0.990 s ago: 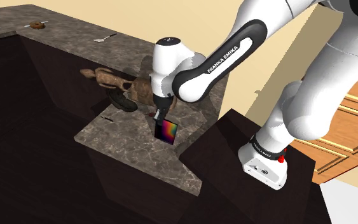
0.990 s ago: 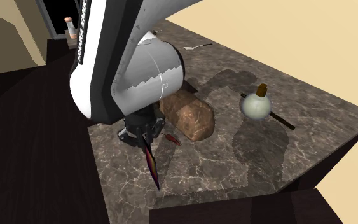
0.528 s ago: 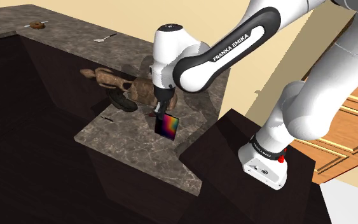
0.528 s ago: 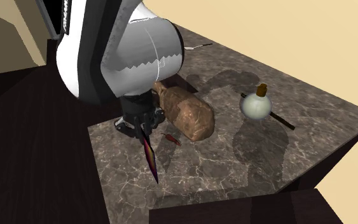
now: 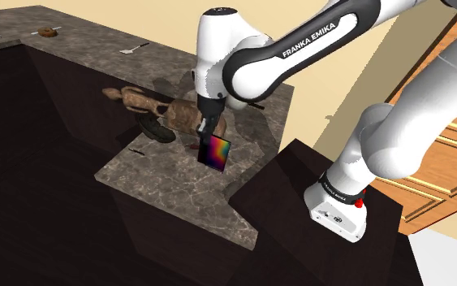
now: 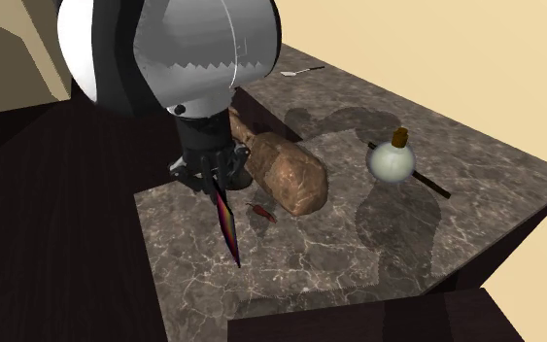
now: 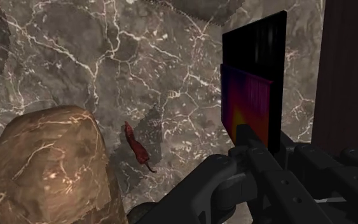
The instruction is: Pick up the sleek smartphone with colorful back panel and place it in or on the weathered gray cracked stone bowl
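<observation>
The all-black two-finger gripper (image 5: 207, 138) is clamped on the upper end of the thin, flat smartphone with a rainbow-coloured back panel (image 5: 215, 154), its fingers drawn in with just the slab between them. In the shoulder view the phone hangs tilted from the fingers at centre frame, over the dark veined marble counter (image 5: 161, 175). A brown rock-like lump (image 6: 290, 175) and a small red chilli pepper (image 6: 261, 212) lie just beside it. A dark bowl (image 5: 153, 130) sits left of the lump.

smartphone (image 5: 215, 153) over countertop (image 5: 170, 175), rock (image 6: 290, 175) just beside
</observation>
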### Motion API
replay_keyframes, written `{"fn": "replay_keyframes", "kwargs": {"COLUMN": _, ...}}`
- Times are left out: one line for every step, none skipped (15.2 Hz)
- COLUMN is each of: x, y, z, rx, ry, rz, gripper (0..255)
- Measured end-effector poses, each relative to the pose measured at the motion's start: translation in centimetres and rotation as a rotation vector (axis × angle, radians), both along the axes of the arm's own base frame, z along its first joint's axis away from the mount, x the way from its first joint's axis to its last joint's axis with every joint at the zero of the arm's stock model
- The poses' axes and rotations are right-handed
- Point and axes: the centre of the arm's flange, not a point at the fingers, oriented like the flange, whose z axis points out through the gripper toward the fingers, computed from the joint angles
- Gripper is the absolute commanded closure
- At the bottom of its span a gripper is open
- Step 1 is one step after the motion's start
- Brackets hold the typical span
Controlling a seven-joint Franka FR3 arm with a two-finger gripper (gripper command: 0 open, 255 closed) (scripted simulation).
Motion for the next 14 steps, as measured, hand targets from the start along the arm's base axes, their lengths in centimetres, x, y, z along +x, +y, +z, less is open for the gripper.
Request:
{"fn": "replay_keyframes", "kwargs": {"x": -0.1, "y": 0.1, "z": 0.6, "rx": 0.0, "ry": 0.0, "rz": 0.0, "gripper": 255}}
{"fn": "replay_keyframes", "kwargs": {"x": 0.0, "y": 0.0, "z": 1.1, "rx": 0.0, "ry": 0.0, "rz": 0.0, "gripper": 255}}
{"fn": "replay_keyframes", "kwargs": {"x": -0.1, "y": 0.0, "z": 1.6, "rx": 0.0, "ry": 0.0, "rz": 0.0, "gripper": 255}}
{"fn": "replay_keyframes", "kwargs": {"x": -0.1, "y": 0.0, "z": 2.1, "rx": 0.0, "ry": 0.0, "rz": 0.0, "gripper": 255}}
{"fn": "replay_keyframes", "kwargs": {"x": 0.0, "y": 0.0, "z": 2.7, "rx": 0.0, "ry": 0.0, "rz": 0.0, "gripper": 255}}
{"fn": "replay_keyframes", "kwargs": {"x": -0.1, "y": 0.0, "z": 3.0, "rx": 0.0, "ry": 0.0, "rz": 0.0, "gripper": 255}}
{"fn": "replay_keyframes", "kwargs": {"x": 0.5, "y": 0.0, "z": 3.1, "rx": 0.0, "ry": 0.0, "rz": 0.0, "gripper": 255}}
{"fn": "replay_keyframes", "kwargs": {"x": 1.4, "y": 0.0, "z": 3.6, "rx": 0.0, "ry": 0.0, "rz": 0.0, "gripper": 255}}
{"fn": "replay_keyframes", "kwargs": {"x": 2.6, "y": 0.3, "z": 3.6, "rx": 0.0, "ry": 0.0, "rz": 0.001, "gripper": 255}}
{"fn": "replay_keyframes", "kwargs": {"x": 3.8, "y": 0.2, "z": 3.8, "rx": 0.0, "ry": 0.0, "rz": 0.0, "gripper": 255}}
{"fn": "replay_keyframes", "kwargs": {"x": 5.3, "y": 0.2, "z": 4.0, "rx": 0.0, "ry": 0.001, "rz": 0.0, "gripper": 255}}
{"fn": "replay_keyframes", "kwargs": {"x": 6.4, "y": 0.0, "z": 4.3, "rx": 0.0, "ry": 0.001, "rz": 0.0, "gripper": 255}}
{"fn": "replay_keyframes", "kwargs": {"x": 7.7, "y": 0.2, "z": 4.4, "rx": 0.0, "ry": 0.0, "rz": 0.0, "gripper": 255}}
{"fn": "replay_keyframes", "kwargs": {"x": 9.0, "y": 0.5, "z": 4.6, "rx": 0.0, "ry": 0.001, "rz": 0.0, "gripper": 255}}
